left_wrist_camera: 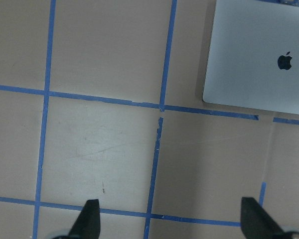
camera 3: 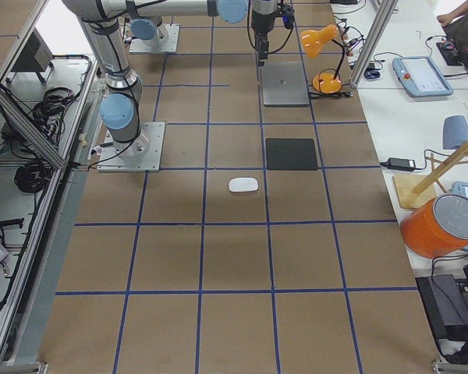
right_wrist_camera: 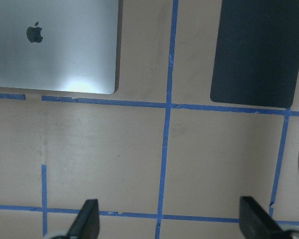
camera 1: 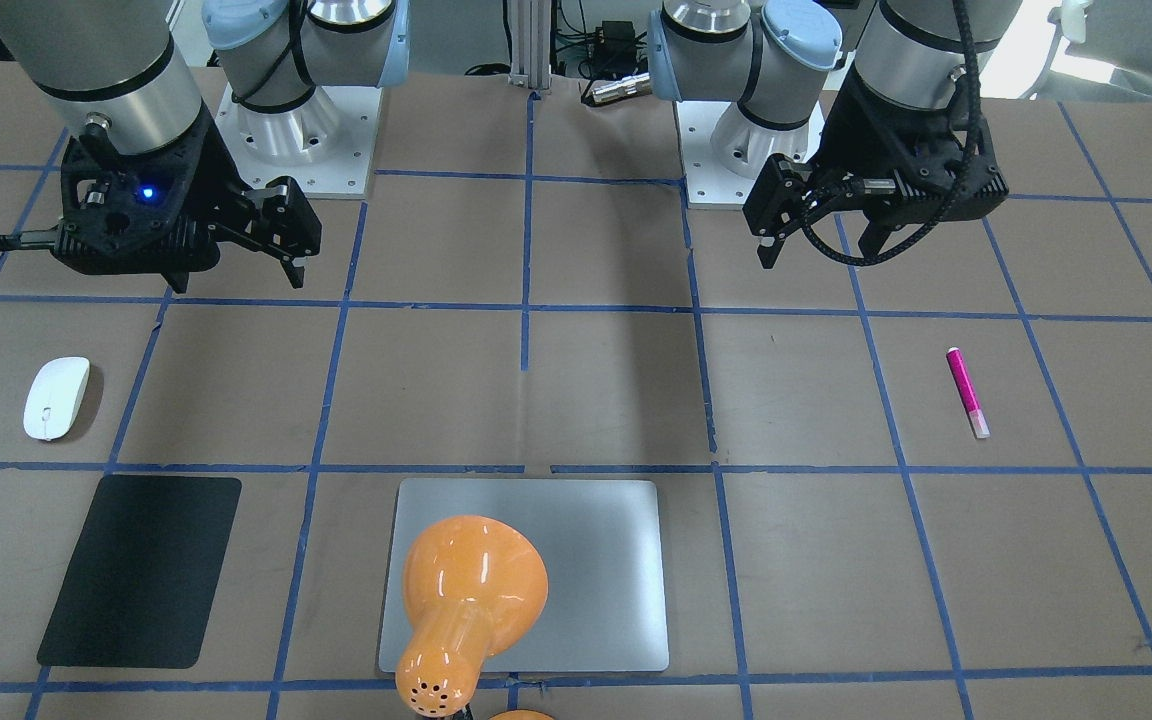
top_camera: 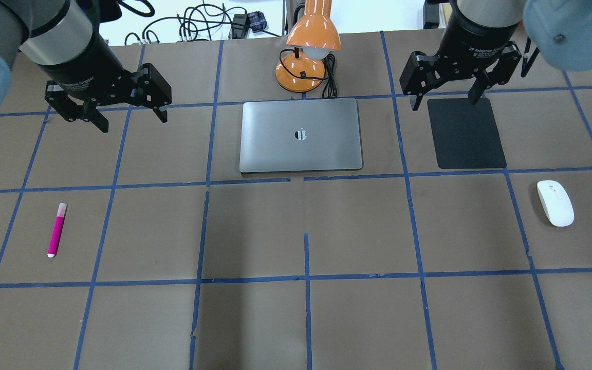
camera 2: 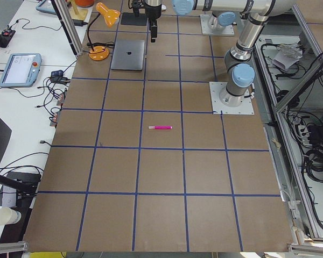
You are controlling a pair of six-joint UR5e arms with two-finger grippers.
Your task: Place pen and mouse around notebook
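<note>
Exterior front-facing: notebook (camera 1: 596, 585) partly behind lamp (camera 1: 471, 585).

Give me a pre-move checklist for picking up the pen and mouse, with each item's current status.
1. Left gripper open and empty: ok.
2. Right gripper open and empty: ok.
3. Pen lying free on the left arm's side, nothing touching it: ok.
4. Mouse free on the right arm's side, apart from the black mat: ok.
5. Bare table along the notebook edge nearest the robot: ok.
6. Notebook's far edge free: not ok, the lamp stands there.
</note>
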